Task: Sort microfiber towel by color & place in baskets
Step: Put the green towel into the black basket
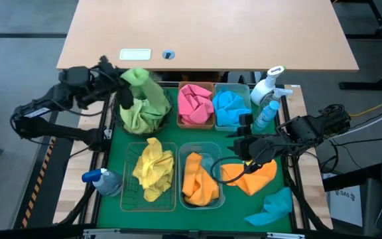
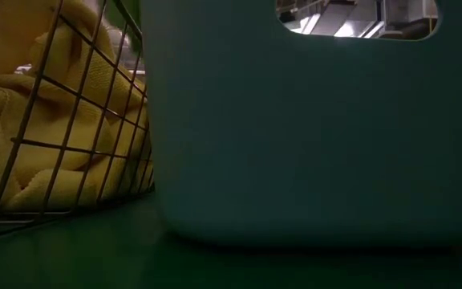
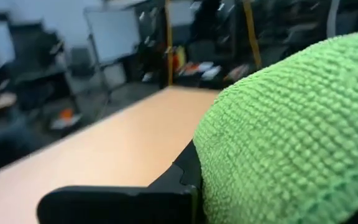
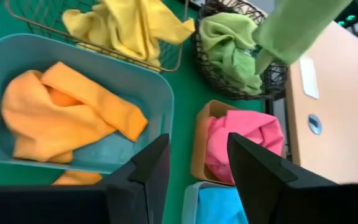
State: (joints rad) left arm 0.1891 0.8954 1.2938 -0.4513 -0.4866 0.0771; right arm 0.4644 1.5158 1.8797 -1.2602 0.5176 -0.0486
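Observation:
My left gripper (image 1: 123,87) is shut on a green towel (image 1: 140,81) just over the far left rim of the round dark mesh basket (image 1: 146,114), which holds more green cloth. My right gripper (image 1: 239,137) hovers open over the green mat, nothing between its fingers (image 4: 194,168). Below it, an orange towel (image 1: 252,175) lies on the mat beside the pale blue bin (image 1: 199,176), which holds orange cloth. A blue towel (image 1: 270,207) lies at the mat's near right corner. The wire basket (image 1: 152,174) holds yellow cloth, the amber bin (image 1: 196,105) pink and the blue bin (image 1: 231,106) blue. My left gripper pinches a bunched part of the green towel (image 3: 241,162) between its two fingers, coming level from the table's left. The cloth bulges over the finger (image 3: 135,199) and hides the exact spot. The towel (image 4: 294,28) hangs slanting down toward the round basket's rim.
Two spray bottles (image 1: 268,86) (image 1: 266,115) stand at the mat's far right and one (image 1: 102,180) stands at its near left. A tan table top (image 1: 211,33) lies beyond the baskets. The low view is filled by the wire basket (image 2: 54,120) and the pale blue bin's wall (image 2: 311,136).

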